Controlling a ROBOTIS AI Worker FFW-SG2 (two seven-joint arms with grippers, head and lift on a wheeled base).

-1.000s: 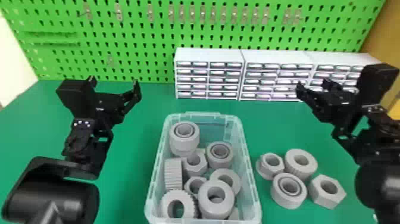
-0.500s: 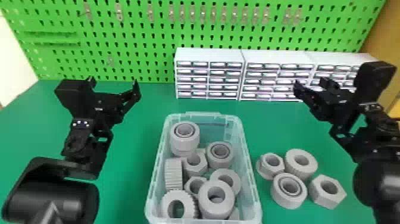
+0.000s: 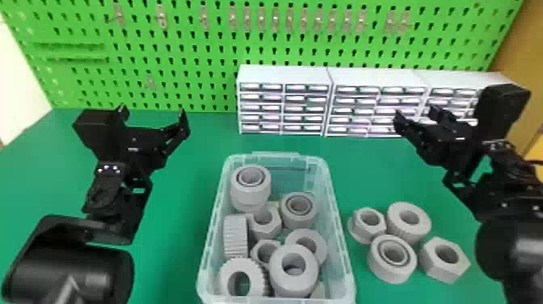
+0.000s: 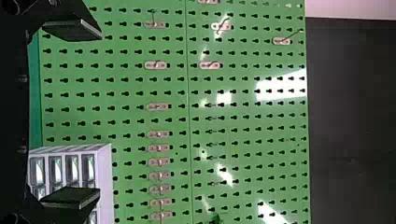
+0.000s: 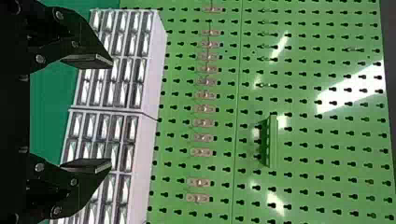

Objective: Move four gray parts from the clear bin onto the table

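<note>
Green table (image 3: 173, 242) bears four gray parts (image 3: 390, 275) (snugly clustered); left claw (image 3: 153, 113), right claw (image 3: 416, 113) gape.

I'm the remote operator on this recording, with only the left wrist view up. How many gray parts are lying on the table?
Observer: Four gray parts, grouped on the table to the right of the clear bin.
Operator: Is the right claw holding one?
Observer: No, it is open with nothing between its fingers.
</note>
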